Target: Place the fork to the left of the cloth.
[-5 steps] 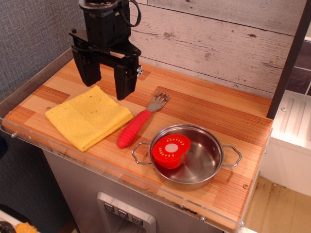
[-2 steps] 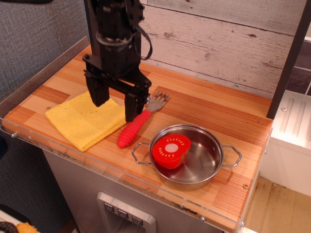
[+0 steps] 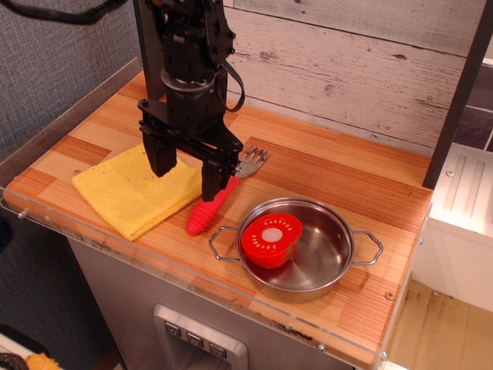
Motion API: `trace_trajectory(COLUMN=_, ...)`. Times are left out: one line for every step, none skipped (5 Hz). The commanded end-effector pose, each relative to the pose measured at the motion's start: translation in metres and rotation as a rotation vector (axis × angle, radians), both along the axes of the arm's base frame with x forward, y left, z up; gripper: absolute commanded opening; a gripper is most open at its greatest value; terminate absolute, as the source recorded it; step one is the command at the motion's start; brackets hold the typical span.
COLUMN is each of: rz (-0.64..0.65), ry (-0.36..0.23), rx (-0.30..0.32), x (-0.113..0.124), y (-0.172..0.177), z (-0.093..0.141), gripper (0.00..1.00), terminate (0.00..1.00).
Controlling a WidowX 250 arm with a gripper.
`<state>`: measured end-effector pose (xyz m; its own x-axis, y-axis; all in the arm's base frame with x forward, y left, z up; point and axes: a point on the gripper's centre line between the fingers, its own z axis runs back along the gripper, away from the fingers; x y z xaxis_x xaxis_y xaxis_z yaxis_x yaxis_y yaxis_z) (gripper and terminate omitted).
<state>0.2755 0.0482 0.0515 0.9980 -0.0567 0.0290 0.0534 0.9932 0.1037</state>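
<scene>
The fork [image 3: 209,210] lies on the wooden counter just right of the cloth, its silver head [image 3: 251,160] toward the back wall and its ribbed red handle toward the front. The yellow cloth [image 3: 132,193] lies flat at the counter's left. My black gripper [image 3: 189,176] hangs low and open, straddling the cloth's right edge. Its left finger [image 3: 162,158] is over the cloth and its right finger [image 3: 215,179] is over the upper part of the fork's handle, hiding it. Nothing is held.
A steel pot [image 3: 323,254] with two loop handles stands at the front right, holding a round red disc [image 3: 271,239] with a white centre. A wooden plank wall runs along the back. A clear plastic strip [image 3: 100,243] edges the counter's front.
The gripper has come down and moved right and forward, from above the cloth's far corner to low over the cloth's right edge and the fork's handle. Fork, cloth and pot have not moved.
</scene>
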Motion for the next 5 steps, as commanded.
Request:
trace_trajectory(rz=-0.009, ry=-0.055, rx=-0.004, x=0.008, y=-0.013, z=-0.007, gripper=1.00, terminate=0.00)
trace_trajectory(rz=-0.025, ry=-0.057, rx=0.001, x=0.009, y=-0.024, z=-0.016, gripper=1.00, terminate=0.00)
trace_trajectory(rz=-0.041, ry=-0.044, rx=0.002, x=0.013, y=-0.032, z=-0.027, gripper=1.00, terminate=0.00)
trace_trajectory(rz=-0.038, ry=-0.026, rx=0.013, x=0.017, y=-0.032, z=-0.036, gripper=1.00, terminate=0.00)
trace_trajectory(rz=-0.023, ry=-0.002, rx=0.024, x=0.019, y=-0.025, z=-0.046, gripper=1.00, terminate=0.00)
